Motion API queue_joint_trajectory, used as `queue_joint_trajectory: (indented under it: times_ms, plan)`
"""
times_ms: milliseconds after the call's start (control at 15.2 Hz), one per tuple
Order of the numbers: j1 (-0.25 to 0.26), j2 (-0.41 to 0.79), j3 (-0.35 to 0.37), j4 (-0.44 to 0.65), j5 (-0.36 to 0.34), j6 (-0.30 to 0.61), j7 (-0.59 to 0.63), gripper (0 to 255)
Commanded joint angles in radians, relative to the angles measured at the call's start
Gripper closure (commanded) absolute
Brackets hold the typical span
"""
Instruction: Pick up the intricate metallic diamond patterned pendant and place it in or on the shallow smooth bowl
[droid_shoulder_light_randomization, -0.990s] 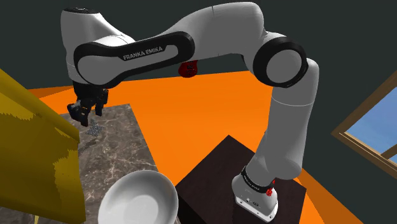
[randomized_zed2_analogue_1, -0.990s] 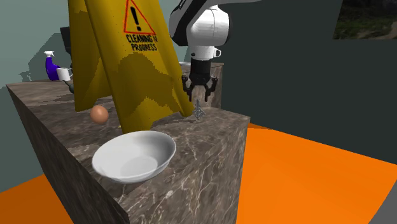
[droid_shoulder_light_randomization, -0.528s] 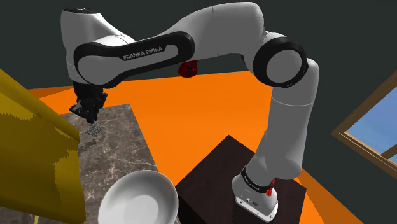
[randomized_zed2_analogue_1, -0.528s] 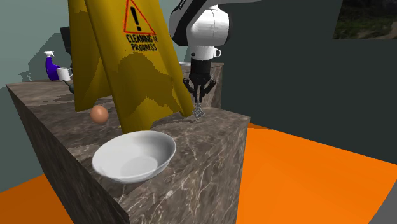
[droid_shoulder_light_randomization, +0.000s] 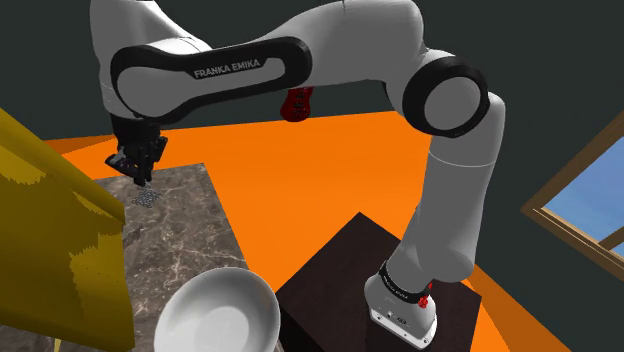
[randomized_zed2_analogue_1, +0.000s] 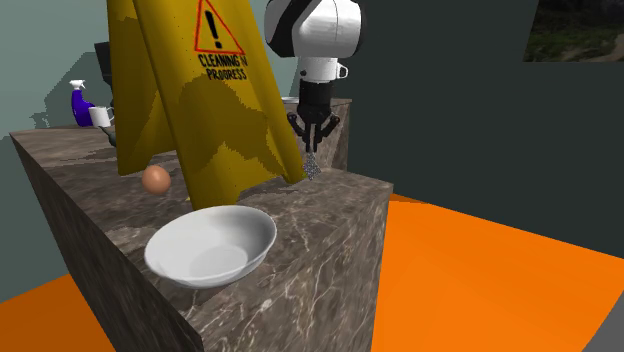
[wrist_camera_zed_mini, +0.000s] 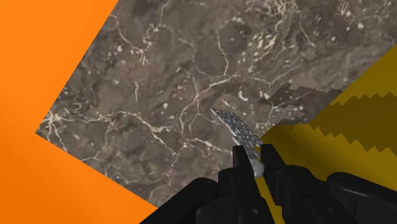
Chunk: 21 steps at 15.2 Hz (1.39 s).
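Gripper (droid_shoulder_light_randomization: 141, 177) has risen, pendant (droid_shoulder_light_randomization: 147, 198) with it. Shoulder view: pendant hangs above counter's (droid_shoulder_light_randomization: 190, 235) far end, bowl (droid_shoulder_light_randomization: 215, 310) at near end. Second exterior view: beside yellow sign (randomized_zed2_analogue_1: 200, 110). Wrist view: fingers (wrist_camera_zed_mini: 242, 168) pinch pendant. Lifting; next carry over bowl.
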Motion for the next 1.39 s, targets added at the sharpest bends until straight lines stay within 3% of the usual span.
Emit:
queue_joint_trajectory:
  times_ms: [0,1188,1320]
  plan:
    - [0.001,0.000,0.001,0.029,0.001,-0.029,-0.001,255]
    - [0.014,0.001,0.006,0.274,0.002,-0.272,0.000,255]
    - [0.014,-0.036,0.012,0.230,0.011,-0.265,0.009,255]
